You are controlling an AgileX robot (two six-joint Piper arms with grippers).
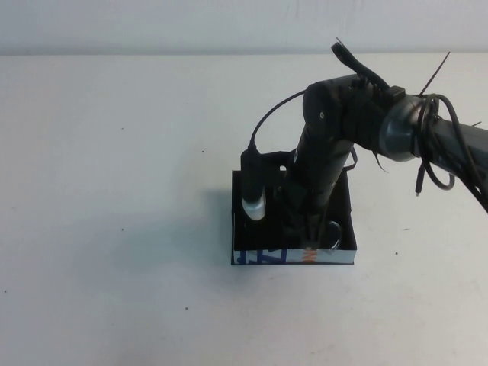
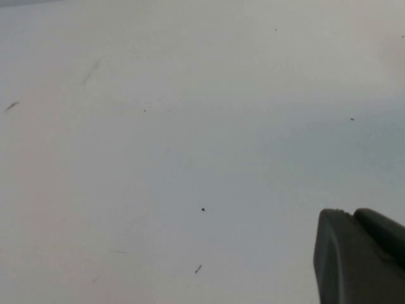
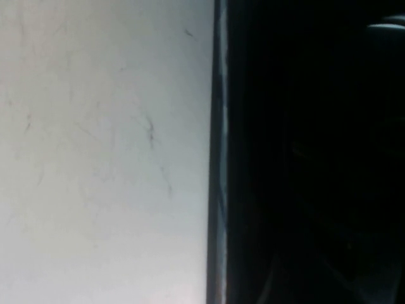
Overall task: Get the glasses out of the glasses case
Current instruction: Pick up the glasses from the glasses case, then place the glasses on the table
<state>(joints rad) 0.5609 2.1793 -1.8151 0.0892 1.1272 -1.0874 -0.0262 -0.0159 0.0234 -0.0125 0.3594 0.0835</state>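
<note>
The glasses case (image 1: 293, 256) is a black shallow box with a white front side printed in blue and orange, lying open at the table's middle. My right gripper (image 1: 307, 232) reaches straight down into it from the right arm. A small greyish curved part of the glasses (image 1: 333, 233) shows inside the case beside the gripper; the arm hides the rest. The right wrist view shows the white table, the case's wall edge (image 3: 219, 152) and its dark inside. My left gripper (image 2: 351, 214) is out of the high view, over bare table, with its dark fingers together and empty.
The white table (image 1: 114, 191) spreads wide to the left of and in front of the case. The right arm's cables (image 1: 427, 152) hang at the right. Small dark specks (image 2: 203, 209) mark the table under the left gripper.
</note>
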